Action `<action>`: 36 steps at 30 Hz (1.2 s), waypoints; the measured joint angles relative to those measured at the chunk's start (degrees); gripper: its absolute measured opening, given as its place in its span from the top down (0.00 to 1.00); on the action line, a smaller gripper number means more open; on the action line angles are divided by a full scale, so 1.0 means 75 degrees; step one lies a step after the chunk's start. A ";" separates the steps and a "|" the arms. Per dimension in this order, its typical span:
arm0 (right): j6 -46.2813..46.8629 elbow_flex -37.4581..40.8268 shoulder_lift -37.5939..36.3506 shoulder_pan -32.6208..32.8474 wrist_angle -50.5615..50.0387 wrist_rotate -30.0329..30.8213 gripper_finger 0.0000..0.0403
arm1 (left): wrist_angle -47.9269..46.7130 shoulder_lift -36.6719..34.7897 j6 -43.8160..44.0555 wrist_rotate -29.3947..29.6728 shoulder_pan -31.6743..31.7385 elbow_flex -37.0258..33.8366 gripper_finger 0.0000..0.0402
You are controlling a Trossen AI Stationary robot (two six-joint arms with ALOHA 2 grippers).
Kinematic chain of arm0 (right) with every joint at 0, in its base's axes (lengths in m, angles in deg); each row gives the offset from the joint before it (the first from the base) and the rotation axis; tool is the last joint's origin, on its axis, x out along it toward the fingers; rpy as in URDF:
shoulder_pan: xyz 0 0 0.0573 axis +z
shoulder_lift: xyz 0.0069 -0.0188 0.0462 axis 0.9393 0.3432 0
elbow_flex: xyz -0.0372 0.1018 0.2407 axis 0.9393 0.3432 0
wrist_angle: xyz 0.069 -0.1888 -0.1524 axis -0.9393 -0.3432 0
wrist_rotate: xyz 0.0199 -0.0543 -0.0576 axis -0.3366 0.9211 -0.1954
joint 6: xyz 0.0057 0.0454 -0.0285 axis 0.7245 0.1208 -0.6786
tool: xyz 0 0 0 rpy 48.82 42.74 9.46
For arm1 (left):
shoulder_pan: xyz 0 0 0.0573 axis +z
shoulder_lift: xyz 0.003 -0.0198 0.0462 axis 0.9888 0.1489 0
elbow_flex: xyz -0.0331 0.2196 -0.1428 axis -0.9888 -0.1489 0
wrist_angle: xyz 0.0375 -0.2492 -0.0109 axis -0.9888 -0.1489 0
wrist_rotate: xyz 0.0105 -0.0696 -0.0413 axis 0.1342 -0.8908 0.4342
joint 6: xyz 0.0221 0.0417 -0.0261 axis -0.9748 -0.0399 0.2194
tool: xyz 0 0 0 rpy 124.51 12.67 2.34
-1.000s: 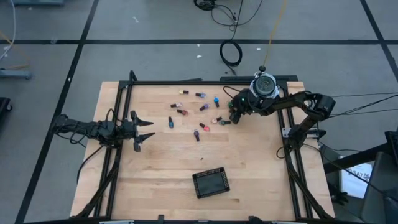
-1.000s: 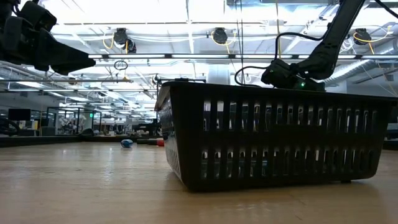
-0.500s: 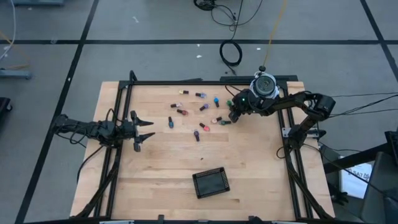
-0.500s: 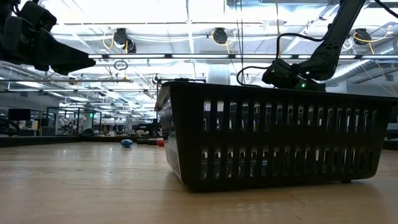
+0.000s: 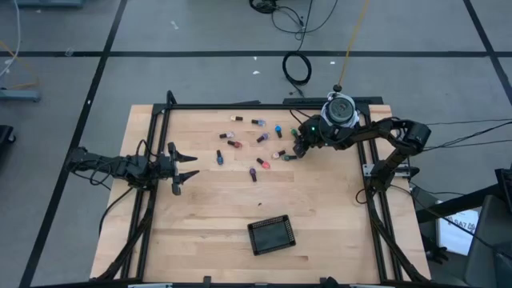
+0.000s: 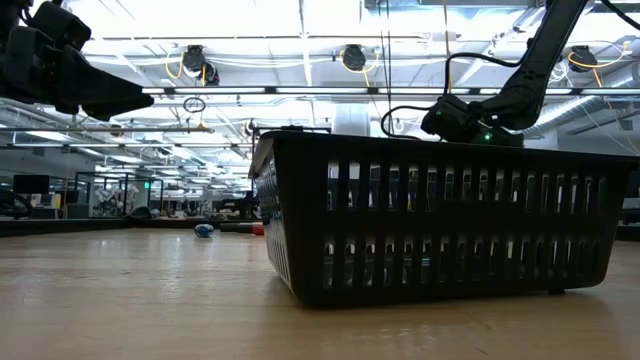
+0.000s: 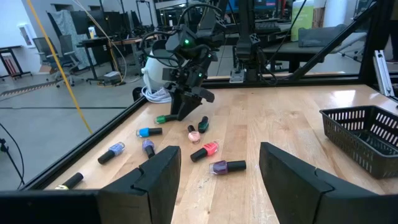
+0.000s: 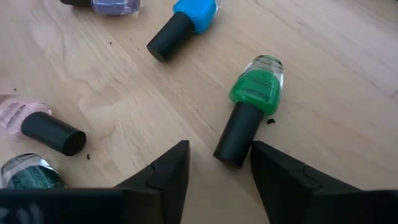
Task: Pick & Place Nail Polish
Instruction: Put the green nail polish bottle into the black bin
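Several tiny nail polish bottles lie on their sides on the far half of the wooden table (image 5: 240, 200). My right gripper (image 5: 298, 150) is open, low over the right end of the cluster. In its wrist view its fingertips (image 8: 219, 148) stand on either side of the dark cap of a green bottle (image 8: 255, 87); I cannot tell whether they touch it. A blue bottle (image 8: 186, 18), a pink one (image 8: 18, 115) and a dark glittery one (image 8: 25, 174) lie beside it. My left gripper (image 5: 186, 166) is open and empty at the table's left edge.
A black slotted basket (image 5: 270, 234) stands near the table's front edge and fills the low view (image 6: 440, 215). More bottles, red (image 7: 205, 150) and purple (image 7: 227, 166) among them, lie left of my right gripper. Bare wood spreads between the cluster and the basket.
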 joint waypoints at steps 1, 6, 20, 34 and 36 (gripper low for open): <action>0.0002 0.0004 0.0005 0.0007 0.0082 0.0073 0.56 | 0.0002 0.0002 0.0000 0.0000 -0.0003 -0.0002 0.47; -0.0206 0.0013 0.0023 -0.0015 0.0412 0.0437 0.48 | 0.0000 0.0003 0.0000 0.0000 0.0000 -0.0003 0.47; -0.1051 0.0007 0.0011 0.0044 0.0530 0.0562 0.53 | 0.0001 0.0002 0.0000 0.0000 -0.0002 -0.0002 0.47; -0.1059 -0.0007 0.0127 0.0026 0.0635 0.0144 0.71 | 0.0003 0.0000 0.0000 0.0000 0.0000 -0.0003 0.47; -0.1144 -0.0022 0.0221 0.0028 0.0714 0.0170 0.75 | 0.0002 0.0001 0.0000 0.0000 0.0000 -0.0002 0.47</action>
